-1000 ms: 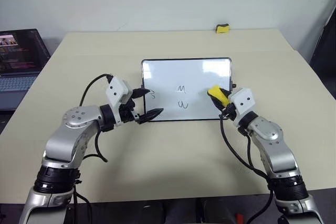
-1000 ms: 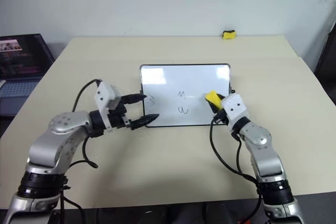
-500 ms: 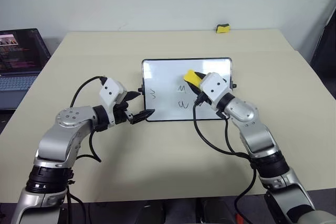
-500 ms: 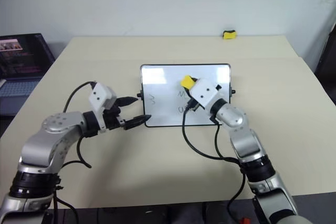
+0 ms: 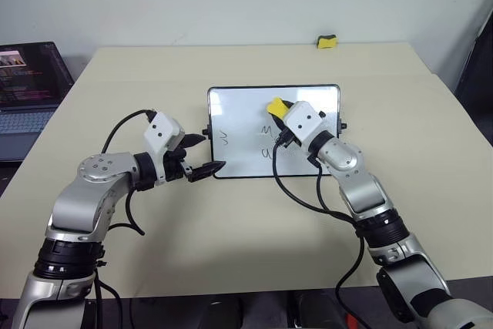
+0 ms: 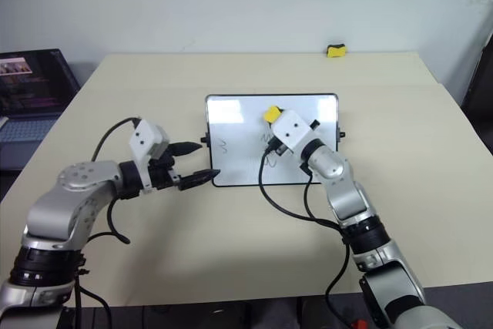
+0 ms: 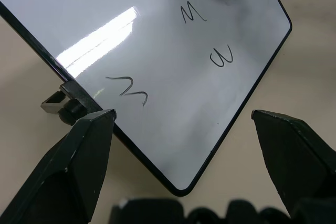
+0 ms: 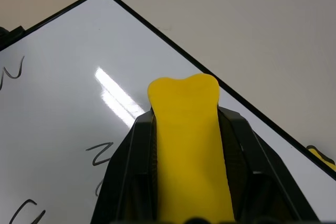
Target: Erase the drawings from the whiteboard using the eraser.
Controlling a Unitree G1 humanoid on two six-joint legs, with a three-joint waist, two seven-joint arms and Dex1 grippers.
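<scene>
The whiteboard stands propped up in the middle of the beige table, with wide bare tabletop on its near, far and right sides. On its face three of the drawings are visible, left and centre. The right gripper is clenched on the eraser and holds it at the board's middle, just beside the upper central squiggle. The left gripper is spread wide at the board's near-left corner, grasping nothing. A second yellow block sits at the far edge.
</scene>
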